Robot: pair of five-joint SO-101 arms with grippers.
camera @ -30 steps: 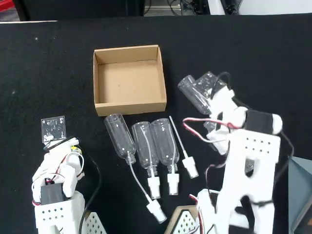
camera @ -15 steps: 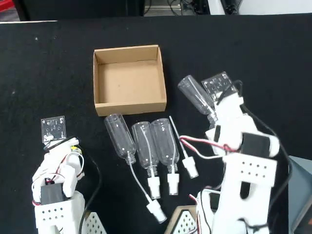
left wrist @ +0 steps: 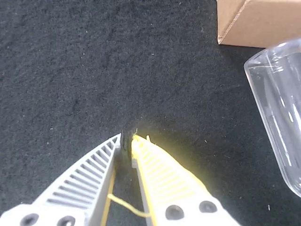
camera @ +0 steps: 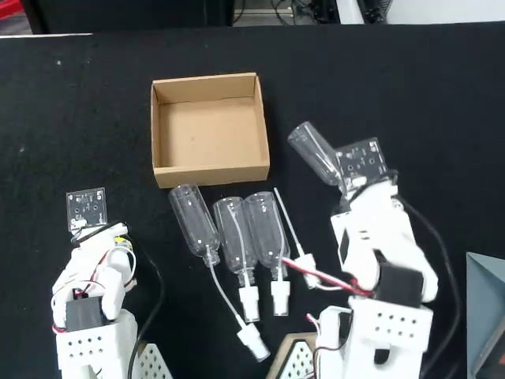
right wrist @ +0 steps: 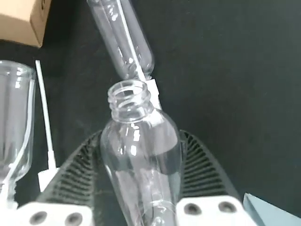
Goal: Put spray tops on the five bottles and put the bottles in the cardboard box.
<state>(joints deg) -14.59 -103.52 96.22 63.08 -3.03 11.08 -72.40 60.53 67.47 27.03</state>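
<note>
My right gripper point(right wrist: 141, 136) is shut on a clear bottle point(right wrist: 141, 160) with an open neck and no top. Just beyond it lies a bottle point(right wrist: 123, 40) with a white top, which the high view places right of the cardboard box point(camera: 209, 170). The right arm point(camera: 380, 253) stands over that spot. Three bottles point(camera: 235, 233) lie side by side in front of the box, white spray tops point(camera: 249, 302) at their necks. A loose spray top point(camera: 306, 267) with its tube lies beside them. My left gripper point(left wrist: 126, 138) is shut and holds nothing, low over the cloth near a bottle point(left wrist: 282, 108).
The box is empty and open at the top. The left arm point(camera: 88, 292) sits at the near left corner. A grey object point(camera: 485, 308) stands at the right edge. Black cloth covers the table, with free room at the left and far right.
The right arm has turned and shifted a little with its bottle, close to the topped bottle beside the box. The left arm has not moved.
</note>
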